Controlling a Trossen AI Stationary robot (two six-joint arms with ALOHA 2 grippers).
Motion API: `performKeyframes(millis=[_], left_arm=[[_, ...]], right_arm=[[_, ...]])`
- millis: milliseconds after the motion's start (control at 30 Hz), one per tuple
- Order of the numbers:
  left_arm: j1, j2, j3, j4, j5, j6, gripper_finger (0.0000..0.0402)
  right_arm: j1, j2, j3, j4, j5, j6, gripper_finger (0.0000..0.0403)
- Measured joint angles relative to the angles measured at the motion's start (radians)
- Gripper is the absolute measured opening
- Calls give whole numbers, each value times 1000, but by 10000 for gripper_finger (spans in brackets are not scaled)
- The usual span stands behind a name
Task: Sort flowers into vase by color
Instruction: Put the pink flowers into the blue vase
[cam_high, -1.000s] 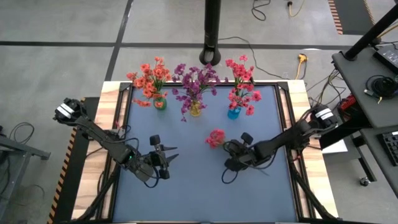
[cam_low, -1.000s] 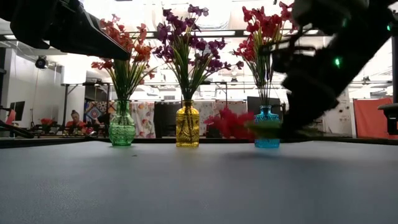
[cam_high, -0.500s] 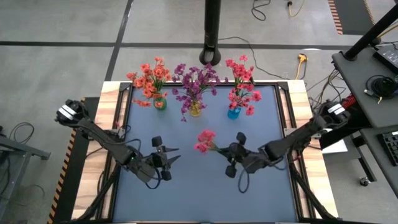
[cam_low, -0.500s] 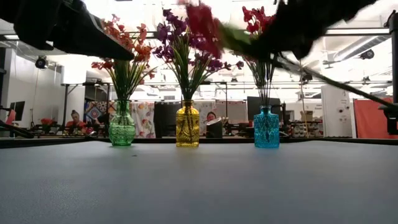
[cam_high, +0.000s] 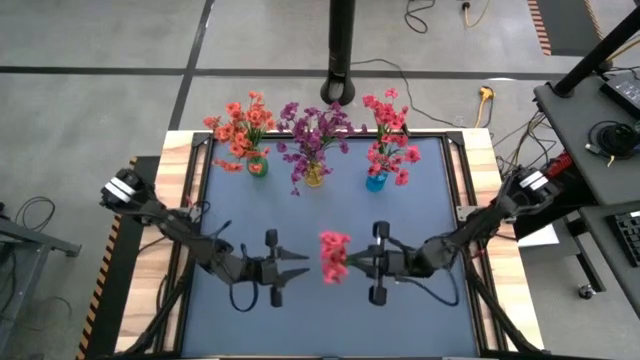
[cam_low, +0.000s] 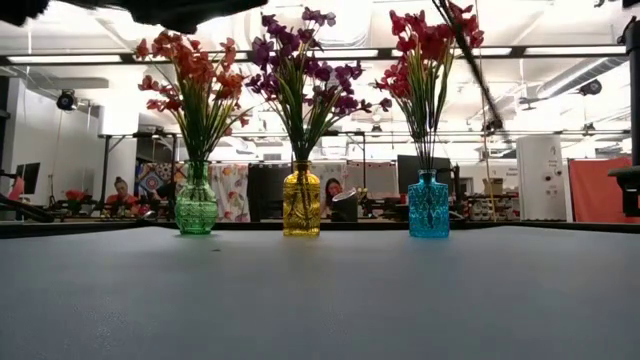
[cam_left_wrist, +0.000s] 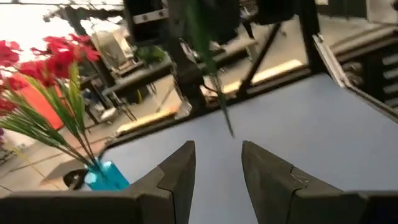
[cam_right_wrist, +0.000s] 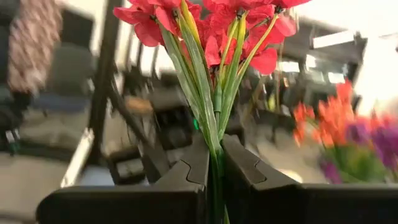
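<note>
Three vases stand along the far edge: a green one (cam_high: 258, 167) with orange-red flowers (cam_high: 240, 122), a yellow one (cam_high: 314, 177) with purple flowers (cam_high: 312, 132), and a blue one (cam_high: 376, 181) with pink-red flowers (cam_high: 388, 135). My right gripper (cam_high: 368, 264) is over the table's middle, shut on a loose pink-red flower (cam_high: 332, 255). Its blossoms (cam_right_wrist: 211, 22) stick out past the fingertips toward my left gripper (cam_high: 298, 265), which is open and faces them from a short gap away. In the left wrist view a green stem end (cam_left_wrist: 214, 93) hangs ahead of the open fingers (cam_left_wrist: 217, 152). My right gripper pinches the loose flower's green stem (cam_right_wrist: 212, 127) between its two fingers, just below the leaves and blossoms. The fingers come about level from the table's right, pointing left. The flower is lifted clear of the table, blossoms beyond the fingertips.
The blue-grey mat (cam_high: 330, 320) has bare room on its near half. A black post (cam_high: 341, 50) stands behind the far edge. In the low view the three vases (cam_low: 300, 200) line the far side, and people sit in the room behind them.
My right gripper has lifted the pink-red flower off the mat and swung it toward the table's near left, so the blossoms now point at my left gripper. In the low view the flower rose out of frame. My left gripper moved right, toward the middle, staying open.
</note>
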Motion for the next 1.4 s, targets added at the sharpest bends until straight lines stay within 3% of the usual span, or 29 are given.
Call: performKeyframes(millis=[167, 333, 500, 900, 1400], left_arm=[[47, 79, 3, 207, 88, 45, 115], [93, 159, 30, 398, 98, 38, 116], [115, 223, 85, 419, 101, 33, 133], [140, 292, 173, 416, 112, 46, 229], [209, 293, 212, 367, 313, -48, 215]], right_arm=[[-15, 102, -19, 286, -76, -129, 18], [-16, 184, -16, 499, -174, -230, 18], [-31, 197, 20, 501, -193, -241, 18], [-38, 191, 29, 498, -206, -225, 18], [-94, 191, 56, 496, -265, -248, 18]])
